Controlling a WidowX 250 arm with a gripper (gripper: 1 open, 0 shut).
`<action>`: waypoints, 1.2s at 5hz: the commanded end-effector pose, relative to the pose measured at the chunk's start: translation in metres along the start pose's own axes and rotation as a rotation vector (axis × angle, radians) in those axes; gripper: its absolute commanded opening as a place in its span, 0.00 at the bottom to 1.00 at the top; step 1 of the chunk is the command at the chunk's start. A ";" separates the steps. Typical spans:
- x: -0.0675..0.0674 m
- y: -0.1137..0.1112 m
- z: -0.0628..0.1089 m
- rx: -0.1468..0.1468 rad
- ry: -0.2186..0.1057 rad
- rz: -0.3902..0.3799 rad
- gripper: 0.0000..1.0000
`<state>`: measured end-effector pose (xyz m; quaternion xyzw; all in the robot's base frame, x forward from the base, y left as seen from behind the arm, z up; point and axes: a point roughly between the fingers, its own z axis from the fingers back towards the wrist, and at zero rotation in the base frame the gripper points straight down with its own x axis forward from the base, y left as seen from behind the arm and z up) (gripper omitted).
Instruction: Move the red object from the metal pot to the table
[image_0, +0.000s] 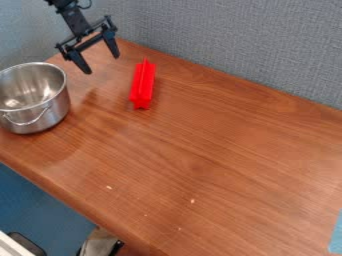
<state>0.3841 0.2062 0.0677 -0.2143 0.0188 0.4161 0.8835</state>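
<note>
Red bar (142, 83) lies flat on the wooden surface (214, 150), long axis running roughly away from the camera, well clear of the edges. It sits to the right of the metal pot (32, 95), apart from it, not touching. Nothing shows inside the pot except its own reflections.

Pincer (88, 53) hangs above the rear left corner of the surface, between pot and bar but set back toward the wall. Both prongs are spread wide and point downward at a slant. Nothing is between them; it holds nothing and touches neither pot nor bar.

Judgement: no transfer is seen. The bar rests stably on its long side, so it is unlikely to roll or slide. The spread, empty prongs, standing apart from the bar, show no grasp, with the arm out of the way.

Risk: low. Only a sweep of the arm back across the surface could knock the bar.
</note>
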 end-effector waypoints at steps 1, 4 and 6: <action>-0.028 -0.037 0.052 -0.029 -0.106 -0.143 1.00; -0.035 -0.035 0.038 -0.067 -0.114 -0.195 1.00; -0.049 -0.033 0.007 -0.101 -0.164 -0.146 1.00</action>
